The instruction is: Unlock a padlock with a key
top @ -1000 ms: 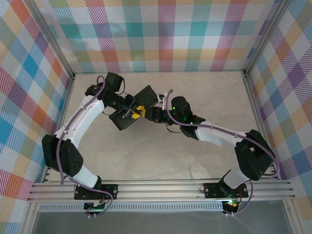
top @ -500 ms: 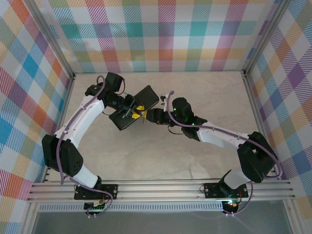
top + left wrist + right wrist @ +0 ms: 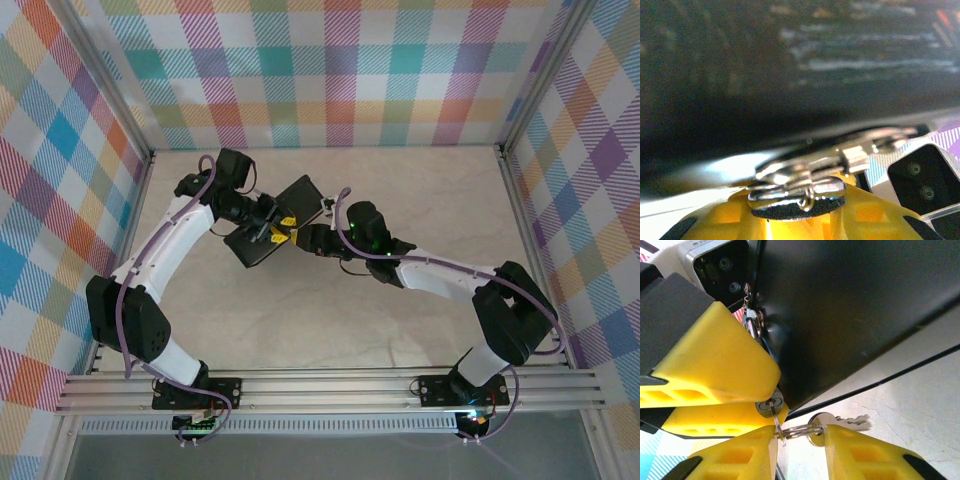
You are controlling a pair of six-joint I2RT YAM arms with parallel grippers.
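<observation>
Right arm remains beside the black box (image 3: 850,305). Left pincer (image 3: 771,397) is clamped on the silver padlock (image 3: 805,182) at the box edge. Key (image 3: 847,420) lies crosswise in the right wrist view, tip pointing right, its ring spanning the right pincer (image 3: 801,435) gap; grip cannot be determined.

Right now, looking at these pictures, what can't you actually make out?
- The padlock: in the right wrist view, the left pincer covers nearly all of it.
- Whether a key sits in the lock: same view, hidden at the fingertips.
- Whether the right pincer grips the keys: unclear there.
- Left wrist view: the shiny metal is too close and blurred.
- Top view: the keys by the black box are too small.
</observation>
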